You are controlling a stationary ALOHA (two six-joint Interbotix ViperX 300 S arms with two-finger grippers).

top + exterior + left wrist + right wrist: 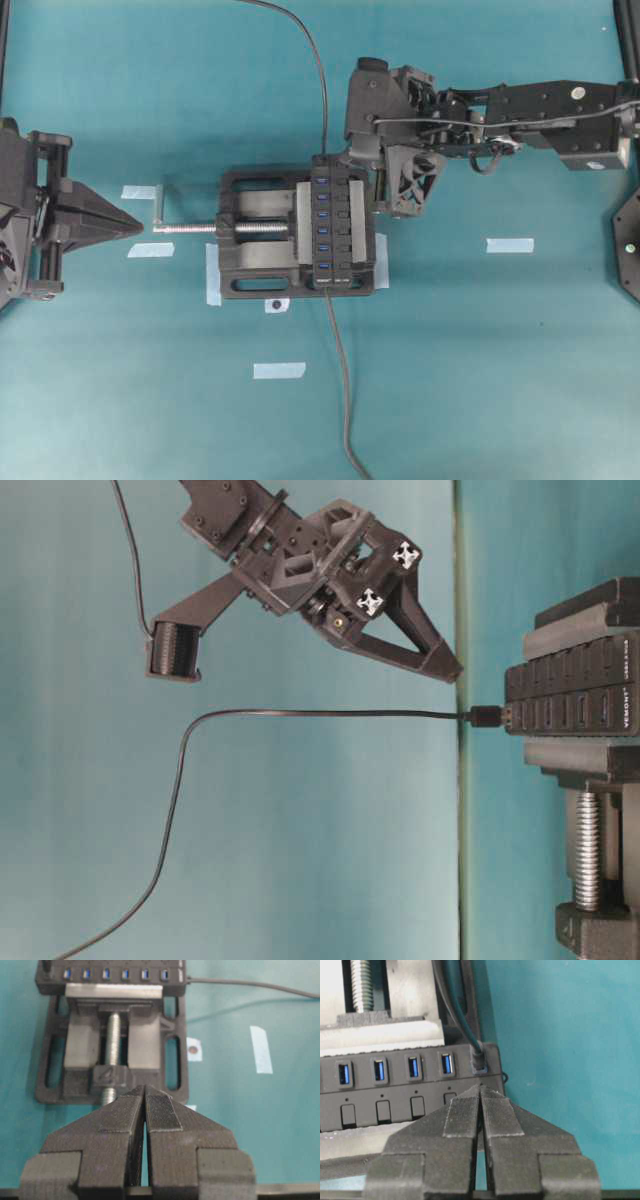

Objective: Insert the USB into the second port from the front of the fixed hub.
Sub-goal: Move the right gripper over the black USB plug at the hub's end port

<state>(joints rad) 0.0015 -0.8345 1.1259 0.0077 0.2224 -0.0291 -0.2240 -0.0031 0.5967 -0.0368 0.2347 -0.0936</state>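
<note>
Right end effector closed beside hub; vise clamps it.

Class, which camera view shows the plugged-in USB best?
The table-level view: the USB shows side-on, seated in the fixed hub. The right wrist view shows it partly; overhead it is tiny; the left wrist view shows only part of it, at the top left edge.

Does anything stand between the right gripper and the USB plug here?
Nothing visible does. The right gripper, shut and empty, has its tips just short of the USB, with only empty space between them. The USB already appears seated in the hub's end port.
</note>
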